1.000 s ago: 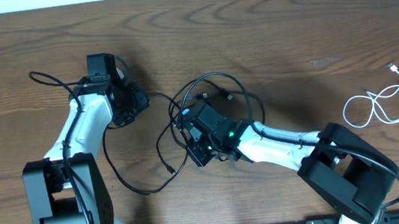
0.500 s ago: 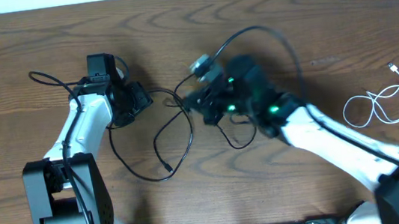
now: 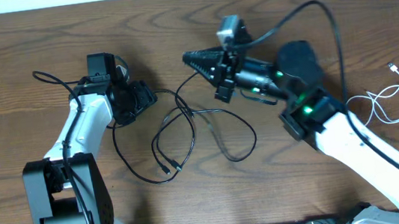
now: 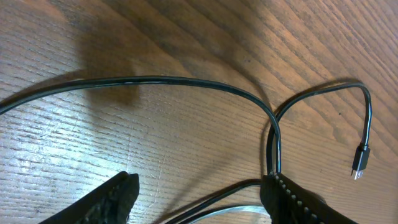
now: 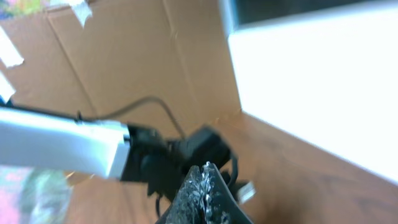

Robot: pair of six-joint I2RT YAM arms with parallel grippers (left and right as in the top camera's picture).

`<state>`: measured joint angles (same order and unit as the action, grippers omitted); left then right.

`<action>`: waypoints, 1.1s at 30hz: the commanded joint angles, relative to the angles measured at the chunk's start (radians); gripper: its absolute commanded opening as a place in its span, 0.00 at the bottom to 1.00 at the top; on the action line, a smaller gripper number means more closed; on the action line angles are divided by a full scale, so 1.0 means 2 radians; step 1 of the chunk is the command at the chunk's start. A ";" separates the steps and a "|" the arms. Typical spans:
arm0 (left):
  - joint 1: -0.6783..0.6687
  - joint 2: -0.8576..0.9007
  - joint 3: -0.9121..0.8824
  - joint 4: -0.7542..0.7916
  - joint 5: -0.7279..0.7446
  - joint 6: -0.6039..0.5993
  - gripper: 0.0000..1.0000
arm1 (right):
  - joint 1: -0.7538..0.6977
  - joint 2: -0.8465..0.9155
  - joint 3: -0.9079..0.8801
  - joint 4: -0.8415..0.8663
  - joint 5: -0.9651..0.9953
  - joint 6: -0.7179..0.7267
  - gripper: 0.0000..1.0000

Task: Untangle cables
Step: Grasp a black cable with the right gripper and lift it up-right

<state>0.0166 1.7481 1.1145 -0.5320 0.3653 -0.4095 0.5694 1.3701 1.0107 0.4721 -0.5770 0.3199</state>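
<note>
Left gripper (image 3: 142,97): it has just let go. The jaws, nearly closed a second ago, now stand wide apart, and in the wrist view (image 4: 199,202) a black strand runs just beside one finger, not pinched.
Black cables (image 3: 189,128): these were a loose tangle partly under the right arm a second ago. They now lie spread in looser loops across the middle of the table (image 3: 40,39), with two plugs (image 3: 167,168) lying free at the lower left of the loops.
Right gripper (image 3: 192,58): it has risen off the tangle and swung up toward the far edge. The fingers are pressed together – whether a strand is caught in them I cannot tell, since the wrist view is blurred.
White cable (image 3: 379,103): it is coiled by itself at the far right, well apart from the rest, in the same place as before.
Meaning: the pull has opened the tangle further, but the black strands are still crossed over each other in the centre – the job looks partly done.
</note>
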 commanded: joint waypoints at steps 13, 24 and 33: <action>0.000 0.005 0.000 0.000 0.004 0.010 0.71 | -0.002 0.018 0.002 -0.336 0.084 -0.046 0.85; 0.000 0.005 0.000 -0.002 0.004 0.010 0.72 | 0.016 0.149 0.002 -0.383 0.082 -0.045 0.99; 0.000 0.005 0.000 -0.002 0.002 0.010 0.76 | 0.017 0.225 0.002 -0.361 0.142 -0.045 0.99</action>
<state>0.0166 1.7477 1.1141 -0.5339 0.3683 -0.4053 0.5999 1.7782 1.0142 -0.2611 -0.3706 0.2333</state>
